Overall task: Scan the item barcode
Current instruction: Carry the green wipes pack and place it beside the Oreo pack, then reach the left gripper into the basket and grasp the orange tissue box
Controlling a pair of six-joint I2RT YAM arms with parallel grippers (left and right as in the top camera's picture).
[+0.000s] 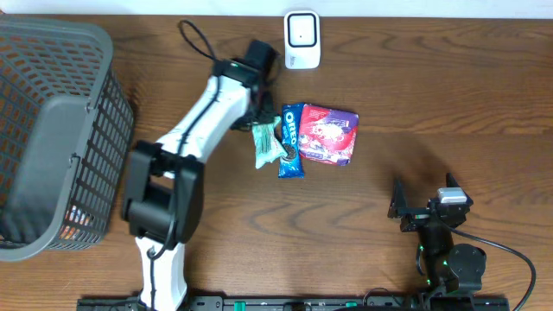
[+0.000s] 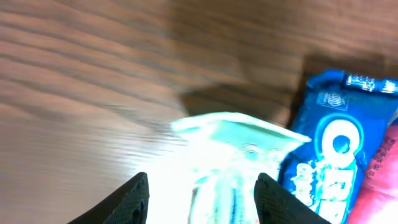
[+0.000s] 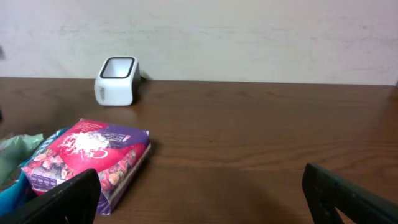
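- Reaching across the table [image 1: 432, 104], the left arm puts its gripper [image 2: 202, 186] over a green packet [image 1: 265, 145].
- Left jaws stand apart, at the packet's far end; I cannot tell whether they touch it.
- The packet lies flat on the wood, touching the left edge of an Oreo pack [image 1: 291, 138].
- A pink bag [image 1: 329, 135] lies against the Oreo pack's right side.
- The scanner [image 1: 302, 39] stands upright at the far edge, apart from all three items.
- A grey basket [image 1: 52, 130] sits at the far left.
- The right gripper [image 3: 200, 180] is held well above the table near the front right, jaws spread wide, holding nothing.
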